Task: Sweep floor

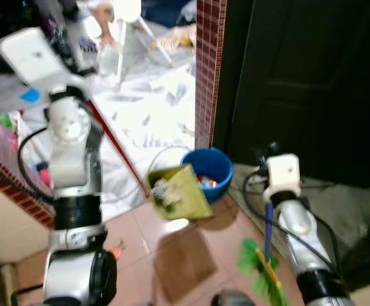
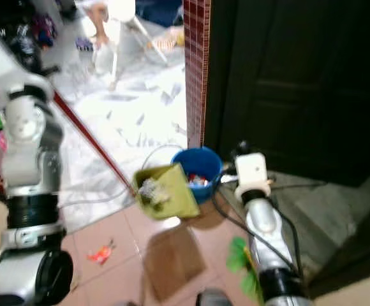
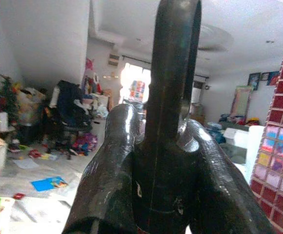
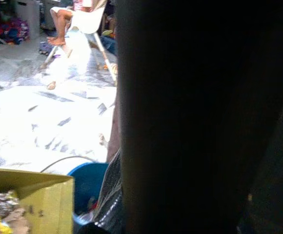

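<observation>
My left gripper [image 3: 161,122] is raised and shut on the long red handle [image 1: 118,150] of a yellow-green dustpan [image 1: 185,194]. The dustpan holds a clump of debris [image 1: 162,189] and hangs tilted against the rim of a blue bucket [image 1: 214,164] that has litter inside. A broom stands upright beside my right forearm, its blue handle [image 1: 268,226] running down to green bristles [image 1: 256,262] on the tiled floor. My right gripper [image 1: 269,152] sits at the top of that handle, shut on it, just right of the bucket.
A red-tiled column [image 1: 209,64] and a dark door [image 1: 312,83] rise behind the bucket. A person's legs [image 1: 102,19] rest by a white chair [image 1: 126,16] farther back. A red scrap [image 2: 99,255] lies on the floor. Cables [image 1: 252,204] trail near my right arm.
</observation>
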You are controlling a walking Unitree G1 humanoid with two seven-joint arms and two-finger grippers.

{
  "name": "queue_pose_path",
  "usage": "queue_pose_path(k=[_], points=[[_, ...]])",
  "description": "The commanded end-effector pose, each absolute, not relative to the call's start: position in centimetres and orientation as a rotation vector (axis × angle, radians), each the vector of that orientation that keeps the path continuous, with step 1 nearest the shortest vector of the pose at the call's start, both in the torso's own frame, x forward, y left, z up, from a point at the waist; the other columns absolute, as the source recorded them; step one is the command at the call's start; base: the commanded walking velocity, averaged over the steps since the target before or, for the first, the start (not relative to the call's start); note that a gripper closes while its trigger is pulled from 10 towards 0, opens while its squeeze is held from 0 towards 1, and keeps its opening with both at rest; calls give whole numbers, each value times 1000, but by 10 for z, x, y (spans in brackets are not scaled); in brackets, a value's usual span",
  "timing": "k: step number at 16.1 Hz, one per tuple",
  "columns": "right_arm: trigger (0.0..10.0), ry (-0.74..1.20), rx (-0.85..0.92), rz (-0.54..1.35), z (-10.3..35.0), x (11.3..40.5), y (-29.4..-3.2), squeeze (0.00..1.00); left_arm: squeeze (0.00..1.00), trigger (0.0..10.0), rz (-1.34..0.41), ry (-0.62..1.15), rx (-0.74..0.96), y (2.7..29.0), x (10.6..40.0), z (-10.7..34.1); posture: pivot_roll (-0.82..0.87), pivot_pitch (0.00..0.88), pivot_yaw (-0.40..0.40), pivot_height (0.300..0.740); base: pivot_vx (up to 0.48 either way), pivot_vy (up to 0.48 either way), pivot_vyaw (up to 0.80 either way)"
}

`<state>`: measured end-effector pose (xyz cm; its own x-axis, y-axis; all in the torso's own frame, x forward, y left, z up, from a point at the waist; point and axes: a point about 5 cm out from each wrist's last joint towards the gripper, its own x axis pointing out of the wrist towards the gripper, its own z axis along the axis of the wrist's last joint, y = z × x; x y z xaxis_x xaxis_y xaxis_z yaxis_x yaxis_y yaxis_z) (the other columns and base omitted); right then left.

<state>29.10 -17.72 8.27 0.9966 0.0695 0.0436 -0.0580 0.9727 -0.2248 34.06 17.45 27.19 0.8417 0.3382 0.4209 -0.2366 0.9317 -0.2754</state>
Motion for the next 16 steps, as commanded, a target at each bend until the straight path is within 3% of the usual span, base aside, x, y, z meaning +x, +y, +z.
queue_pose_path(k=[1,16], points=[[10000,-94,-185,104,90,295,-162,0,0,10000,314,-576,-258,180,336,291,-80,0,77,740,480,0,0],[10000,-99,-187,133,90,296,-156,0,0,10000,314,-565,-198,173,338,281,-79,0,82,740,469,0,0]])
